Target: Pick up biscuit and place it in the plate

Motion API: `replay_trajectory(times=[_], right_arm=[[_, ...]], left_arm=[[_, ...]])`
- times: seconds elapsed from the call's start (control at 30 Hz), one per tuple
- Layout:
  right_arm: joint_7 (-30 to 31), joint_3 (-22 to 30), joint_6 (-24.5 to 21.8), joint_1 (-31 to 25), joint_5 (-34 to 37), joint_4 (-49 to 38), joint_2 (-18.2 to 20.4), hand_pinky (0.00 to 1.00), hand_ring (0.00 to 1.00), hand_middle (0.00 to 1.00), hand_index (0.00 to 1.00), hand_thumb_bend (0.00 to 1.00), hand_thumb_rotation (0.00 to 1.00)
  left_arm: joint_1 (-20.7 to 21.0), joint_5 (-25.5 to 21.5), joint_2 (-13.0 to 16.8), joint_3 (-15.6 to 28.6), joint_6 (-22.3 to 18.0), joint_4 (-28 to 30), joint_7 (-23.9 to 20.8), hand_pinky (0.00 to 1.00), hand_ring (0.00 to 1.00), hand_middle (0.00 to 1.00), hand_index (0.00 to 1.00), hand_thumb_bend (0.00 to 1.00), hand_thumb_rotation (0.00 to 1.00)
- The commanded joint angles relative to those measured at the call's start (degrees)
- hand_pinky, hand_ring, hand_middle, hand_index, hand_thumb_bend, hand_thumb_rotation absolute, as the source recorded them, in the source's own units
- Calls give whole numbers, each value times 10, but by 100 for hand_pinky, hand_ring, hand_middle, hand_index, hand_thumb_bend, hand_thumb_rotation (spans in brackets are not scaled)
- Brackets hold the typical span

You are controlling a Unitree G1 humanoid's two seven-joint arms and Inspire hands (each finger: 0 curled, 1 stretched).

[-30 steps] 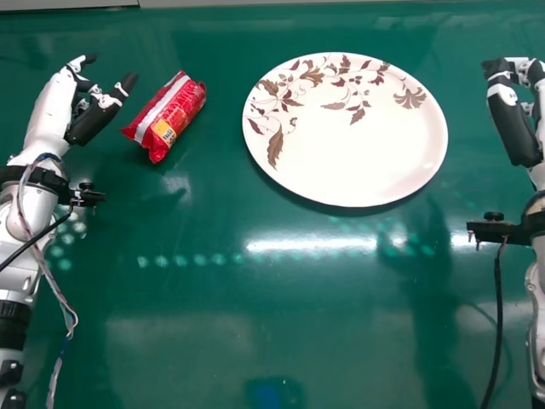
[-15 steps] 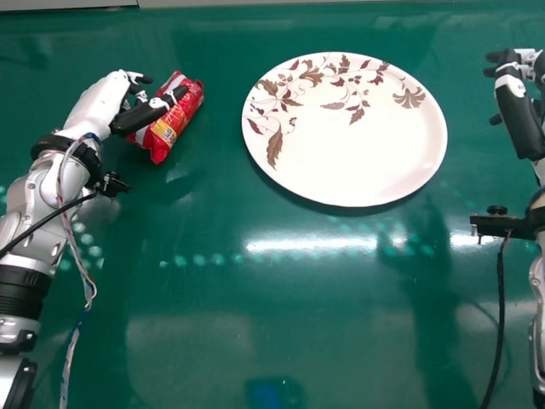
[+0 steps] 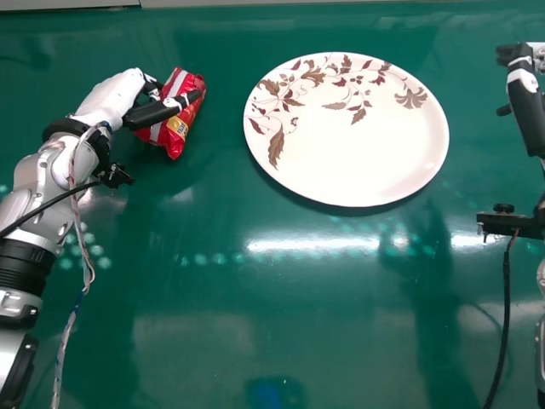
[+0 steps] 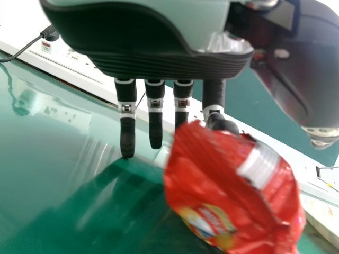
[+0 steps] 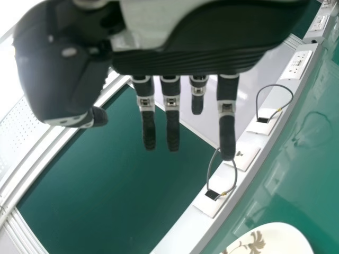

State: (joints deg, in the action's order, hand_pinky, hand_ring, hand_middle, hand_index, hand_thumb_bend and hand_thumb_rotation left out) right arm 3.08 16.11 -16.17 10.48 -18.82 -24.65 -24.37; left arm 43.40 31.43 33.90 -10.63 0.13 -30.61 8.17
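Touching oblong red foil packet [image 3: 177, 126] toward green desk [image 3: 213, 358]'s far-left corner with released fingers of left hand [image 3: 113, 95]; displaying right hand [image 3: 528, 111], likewise released.

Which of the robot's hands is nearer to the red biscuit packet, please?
Left. The left hand is at the packet, overlapping it in the head view; the right hand is beyond the plate.

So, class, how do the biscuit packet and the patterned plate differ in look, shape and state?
The biscuit packet is red with a pale stripe; the patterned plate is white with brown leaves. The packet is narrow and elongated, the plate broad and rounded. The left hand partly hides the packet, while nothing covers the plate. Both carry printed designs.
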Motion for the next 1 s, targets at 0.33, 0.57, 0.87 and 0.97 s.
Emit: replay_trajectory(times=[0.33, 0.57, 0.87, 0.97], right_arm=[[15, 3, -33, 0, -3, -30, -10, 43, 59, 77, 75, 54, 22], [17, 2, -35, -9, -21, -47, -17, 57, 72, 80, 75, 53, 16], [22, 5, -50, -12, -21, -67, -11, 47, 61, 77, 75, 51, 11], [23, 2, -63, -13, -29, -75, -12, 57, 73, 80, 76, 51, 13]], left_arm=[[33, 86, 28, -80, 16, -26, 55, 58, 78, 81, 76, 100, 84], [84, 137, 26, -135, -17, -95, 60, 39, 65, 69, 62, 100, 82], [113, 160, 53, -168, -53, -97, 55, 41, 66, 74, 84, 100, 85], [61, 171, 118, -166, -44, 22, 154, 36, 44, 49, 61, 100, 84]])
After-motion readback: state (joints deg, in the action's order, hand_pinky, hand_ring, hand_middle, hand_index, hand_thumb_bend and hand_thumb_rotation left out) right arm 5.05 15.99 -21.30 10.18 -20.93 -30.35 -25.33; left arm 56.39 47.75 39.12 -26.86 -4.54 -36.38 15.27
